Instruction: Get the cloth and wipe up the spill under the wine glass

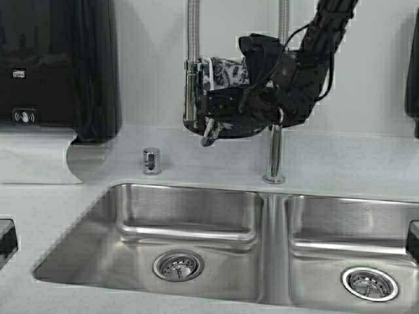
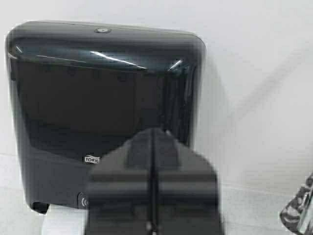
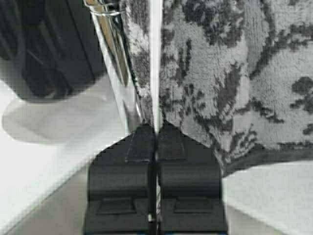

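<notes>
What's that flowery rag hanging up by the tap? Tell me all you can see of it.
The cloth is a soft, fuzzy-looking towel, pale grey with a dense dark floral print and a dark band along one edge. It hangs limp over the chrome faucet hose above the double sink, bunched into folds, with an end dangling below. The right gripper is right at it, fingers shut, with the cloth's edge at their tips; whether fabric is actually pinched cannot be told.

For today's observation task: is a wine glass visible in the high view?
No: the sink, faucet and cloth show, but no wine glass.
</notes>
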Motion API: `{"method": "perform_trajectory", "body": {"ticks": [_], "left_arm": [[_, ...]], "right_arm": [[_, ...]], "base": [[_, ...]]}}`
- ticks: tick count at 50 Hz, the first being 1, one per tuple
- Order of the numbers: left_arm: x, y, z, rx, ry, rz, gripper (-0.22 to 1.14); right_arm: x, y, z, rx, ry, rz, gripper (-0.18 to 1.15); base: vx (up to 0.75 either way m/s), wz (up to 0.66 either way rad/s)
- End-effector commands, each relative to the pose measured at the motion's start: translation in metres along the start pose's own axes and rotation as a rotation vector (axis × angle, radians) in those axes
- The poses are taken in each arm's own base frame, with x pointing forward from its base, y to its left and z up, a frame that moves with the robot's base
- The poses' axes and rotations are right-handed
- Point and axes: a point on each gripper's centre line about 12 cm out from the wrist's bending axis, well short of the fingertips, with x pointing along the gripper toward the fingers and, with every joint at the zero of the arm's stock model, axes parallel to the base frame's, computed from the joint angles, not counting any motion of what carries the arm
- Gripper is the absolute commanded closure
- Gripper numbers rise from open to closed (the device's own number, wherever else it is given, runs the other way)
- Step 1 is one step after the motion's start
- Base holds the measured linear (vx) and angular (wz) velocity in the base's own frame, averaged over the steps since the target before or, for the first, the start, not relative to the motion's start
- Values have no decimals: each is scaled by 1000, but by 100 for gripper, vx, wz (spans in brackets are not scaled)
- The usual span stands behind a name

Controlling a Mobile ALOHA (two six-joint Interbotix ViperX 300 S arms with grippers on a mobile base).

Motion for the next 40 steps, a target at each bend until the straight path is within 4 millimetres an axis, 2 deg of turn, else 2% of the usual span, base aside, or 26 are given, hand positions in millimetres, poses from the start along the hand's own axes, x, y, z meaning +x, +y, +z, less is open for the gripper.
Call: {"method": "perform_trajectory", "body": {"ticks": [1,5,15,22,40], "left_arm": [[1,0,3,-4,-11,-1,89],[-1,0,3,-4,-14,-1,89],[-4,0,2,-3,-20,-1,89],[-3,0,0,-4,-11,0,89],[-3,0,-3,-11,6,2,89]], "right_arm": [[-9,10,54,-7,-111,15,90],[-20,17,85,-17,-170,27,90],[-50,38,191,-124,-405,48,90],[-72,50,257,-186,-509,42,90],[-123,79,387,-261,-666,56,90]], "base": [[-2,0],[-2,0],[-2,1],[-4,3],[-7,7]]}}
